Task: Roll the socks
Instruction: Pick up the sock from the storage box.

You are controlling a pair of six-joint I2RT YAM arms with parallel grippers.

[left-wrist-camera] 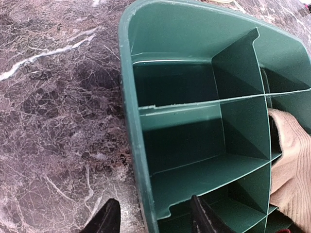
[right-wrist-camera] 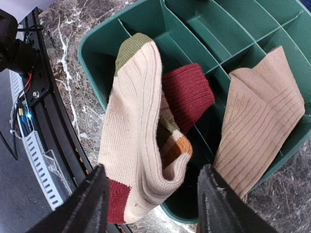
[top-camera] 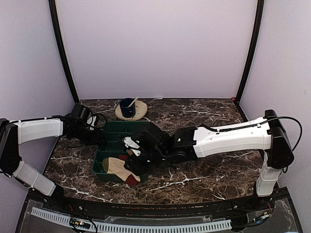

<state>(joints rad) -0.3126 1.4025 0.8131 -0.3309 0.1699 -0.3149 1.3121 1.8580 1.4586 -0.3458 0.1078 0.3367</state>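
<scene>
Nearest the arm bases, the socks (top-camera: pixel 119 168) are flopped over the near end of the green divider bin (left-wrist-camera: pixel 127 73), not rolled at all yet. There's a cream sock (right-wrist-camera: pixel 136 121) with an olive toe and dark red cuff, and a tan sock (right-wrist-camera: pixel 260 116) just beside it, sagging into the compartments. The cream one's cuff spills out over the bin's near rim, and its long axis runs roughly along that near end, not down the bin's length. The right arm (top-camera: pixel 228 138) is clearly the closer one. Its jaws hang right over the cream sock, spread wide and holding nothing, and the sock runs lengthwise through the gap, so closing would pinch across its width, I reckon. Further along the bin, the left arm (top-camera: pixel 41 130) has its jaws at the left wall, also apart. One finger is outside over the bench (left-wrist-camera: pixel 53 121) and one inside, with the wall between them but not clamped as far as I can see. Past the bin's far end sits a saucer (top-camera: pixel 142 110) with a blue cup (top-camera: pixel 127 108).
</scene>
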